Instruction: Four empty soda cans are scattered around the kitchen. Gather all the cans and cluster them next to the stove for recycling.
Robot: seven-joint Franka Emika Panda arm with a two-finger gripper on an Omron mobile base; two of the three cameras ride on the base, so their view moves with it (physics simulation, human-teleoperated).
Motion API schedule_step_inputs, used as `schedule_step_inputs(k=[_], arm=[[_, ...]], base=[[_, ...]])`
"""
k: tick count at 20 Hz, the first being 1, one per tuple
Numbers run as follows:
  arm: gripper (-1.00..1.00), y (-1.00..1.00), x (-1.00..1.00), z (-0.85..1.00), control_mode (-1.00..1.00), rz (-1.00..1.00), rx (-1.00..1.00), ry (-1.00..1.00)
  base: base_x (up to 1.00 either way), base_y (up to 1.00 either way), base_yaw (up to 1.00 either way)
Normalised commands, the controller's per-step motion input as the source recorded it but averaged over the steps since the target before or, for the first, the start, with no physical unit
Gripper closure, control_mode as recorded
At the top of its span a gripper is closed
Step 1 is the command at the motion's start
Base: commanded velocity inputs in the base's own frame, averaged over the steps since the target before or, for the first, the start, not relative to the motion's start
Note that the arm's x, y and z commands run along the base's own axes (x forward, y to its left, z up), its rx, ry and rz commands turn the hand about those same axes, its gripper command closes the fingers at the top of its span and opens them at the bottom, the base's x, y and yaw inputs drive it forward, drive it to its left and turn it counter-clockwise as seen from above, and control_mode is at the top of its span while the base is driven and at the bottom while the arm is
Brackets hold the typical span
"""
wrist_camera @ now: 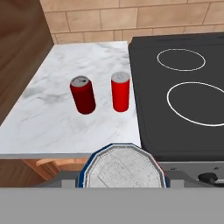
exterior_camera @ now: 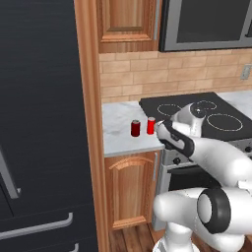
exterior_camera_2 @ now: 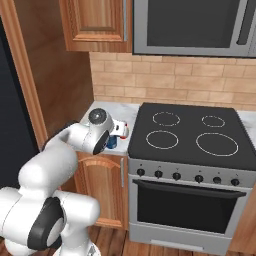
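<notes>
Pincer (wrist_camera: 122, 173) gripping blue can (wrist_camera: 123, 168) | two red cans (wrist_camera: 83, 94) upright on counter (wrist_camera: 57, 118)

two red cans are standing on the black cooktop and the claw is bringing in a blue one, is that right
Not quite. The two red cans stand on the marble counter beside the stove, not on the cooktop, as the hand view shows. The claw does hold a blue can.
</notes>
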Motion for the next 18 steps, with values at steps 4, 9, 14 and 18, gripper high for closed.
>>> schedule_step_inputs(k=[4, 9, 14, 18], arm=[[1.0, 0.0, 0.26, -0.14, -1.0, 0.0, 0.0, 0.0], [1.0, 0.0, 0.24, -0.12, -1.0, 0.0, 0.0, 0.0], [1.0, 0.0, 0.22, -0.12, -1.0, 0.0, 0.0, 0.0], [1.0, 0.0, 0.16, -0.13, -1.0, 0.0, 0.0, 0.0]], base=[[0.0, 0.0, 0.0], [0.0, 0.0, 0.0], [0.0, 0.0, 0.0], [0.0, 0.0, 0.0]])
